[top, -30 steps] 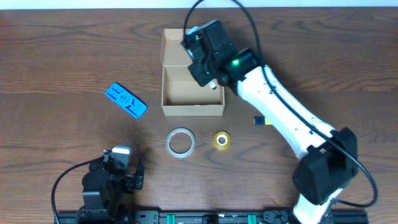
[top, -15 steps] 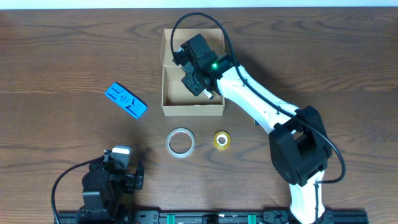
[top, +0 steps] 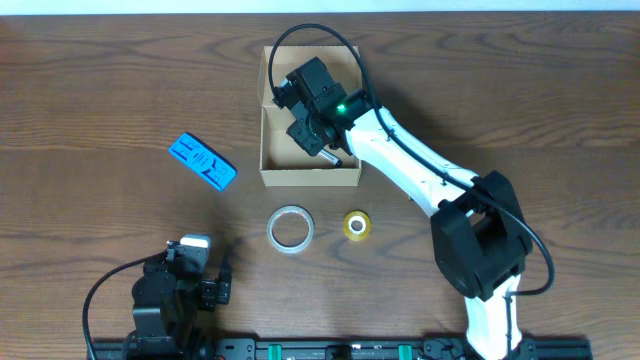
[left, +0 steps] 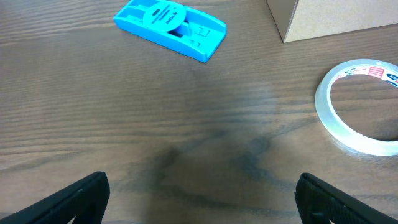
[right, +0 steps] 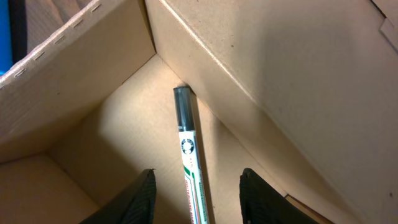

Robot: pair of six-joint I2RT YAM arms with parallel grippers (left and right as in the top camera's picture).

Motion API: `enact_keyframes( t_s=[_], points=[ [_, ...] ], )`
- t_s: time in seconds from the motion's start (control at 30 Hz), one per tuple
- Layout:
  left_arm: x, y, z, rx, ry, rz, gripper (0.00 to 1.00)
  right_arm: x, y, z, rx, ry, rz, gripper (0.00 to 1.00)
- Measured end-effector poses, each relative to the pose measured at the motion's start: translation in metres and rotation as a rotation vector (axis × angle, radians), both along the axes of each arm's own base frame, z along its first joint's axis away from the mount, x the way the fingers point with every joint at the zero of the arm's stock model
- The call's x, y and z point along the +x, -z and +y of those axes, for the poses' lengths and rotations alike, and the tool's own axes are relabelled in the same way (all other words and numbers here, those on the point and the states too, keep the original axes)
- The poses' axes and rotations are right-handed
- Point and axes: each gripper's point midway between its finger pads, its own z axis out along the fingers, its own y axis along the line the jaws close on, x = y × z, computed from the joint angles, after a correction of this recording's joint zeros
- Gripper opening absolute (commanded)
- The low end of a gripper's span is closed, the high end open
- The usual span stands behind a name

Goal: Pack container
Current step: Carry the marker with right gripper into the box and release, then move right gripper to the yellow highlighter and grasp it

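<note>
1 marker (right: 188, 149) loose between the parted jaws of the right gripper (right: 198, 186), inside the container (right: 298, 74) that surrounds them, apparently laid slantwise on its floor for packing; left gripper (left: 199, 199) jaws wide, empty.

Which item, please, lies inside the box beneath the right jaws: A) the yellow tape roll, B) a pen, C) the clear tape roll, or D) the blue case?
B: the right wrist view shows a pen lying on the floor of the box between the right jaws, while the clear roll, yellow roll and blue case lie outside it.
</note>
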Motion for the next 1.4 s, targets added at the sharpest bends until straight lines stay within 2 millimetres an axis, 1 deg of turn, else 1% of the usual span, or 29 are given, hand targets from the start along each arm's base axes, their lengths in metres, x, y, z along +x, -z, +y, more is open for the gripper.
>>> enact_keyframes(
  t_s=[0.07,0.17,0.23,0.3,0.37,0.47,0.57,0.67,0.73,0.83,0.93,1.0,1.13,1.27,1.4],
  points=[
    [0.000,0.000,0.000,0.000,0.000,0.000,0.95,-0.001,0.000,-0.001,-0.003,-0.002,0.002,0.52],
    [0.000,0.000,0.000,0.000,0.000,0.000,0.95,-0.008,-0.005,-0.006,-0.023,-0.010,0.020,0.60],
    [0.000,0.000,0.000,0.000,0.000,0.000,0.96,-0.018,-0.015,-0.014,-0.039,-0.014,0.038,0.61],
    [0.000,0.000,0.000,0.000,0.000,0.000,0.95,-0.030,-0.034,-0.028,-0.053,-0.012,0.053,0.61],
    [0.000,0.000,0.000,0.000,0.000,0.000,0.96,-0.042,-0.056,-0.044,-0.061,0.000,0.066,0.62],
    [0.000,0.000,0.000,0.000,0.000,0.000,0.95,-0.052,-0.084,-0.076,-0.069,0.045,0.081,0.64],
    [0.000,0.000,0.000,0.000,0.000,0.000,0.95,-0.059,-0.097,-0.110,-0.087,0.100,0.110,0.67],
    [0.000,0.000,0.000,0.000,0.000,0.000,0.95,-0.065,-0.099,-0.140,-0.110,0.154,0.153,0.69],
    [0.000,0.000,0.000,0.000,0.000,0.000,0.95,-0.070,-0.096,-0.159,-0.127,0.191,0.186,0.70],
    [0.000,0.000,0.000,0.000,0.000,0.000,0.95,-0.078,-0.090,-0.182,-0.138,0.239,0.219,0.72],
    [0.000,0.000,0.000,0.000,0.000,0.000,0.95,-0.092,-0.079,-0.201,-0.149,0.271,0.249,0.75],
    [0.000,0.000,0.000,0.000,0.000,0.000,0.95,-0.102,-0.071,-0.210,-0.157,0.281,0.266,0.77],
    [0.000,0.000,0.000,0.000,0.000,0.000,0.95,-0.119,-0.046,-0.223,-0.181,0.293,0.317,0.80],
    [0.000,0.000,0.000,0.000,0.000,0.000,0.95,-0.130,-0.013,-0.229,-0.199,0.297,0.353,0.82],
    [0.000,0.000,0.000,0.000,0.000,0.000,0.95,-0.133,0.008,-0.232,-0.209,0.300,0.352,0.86]
  ],
)
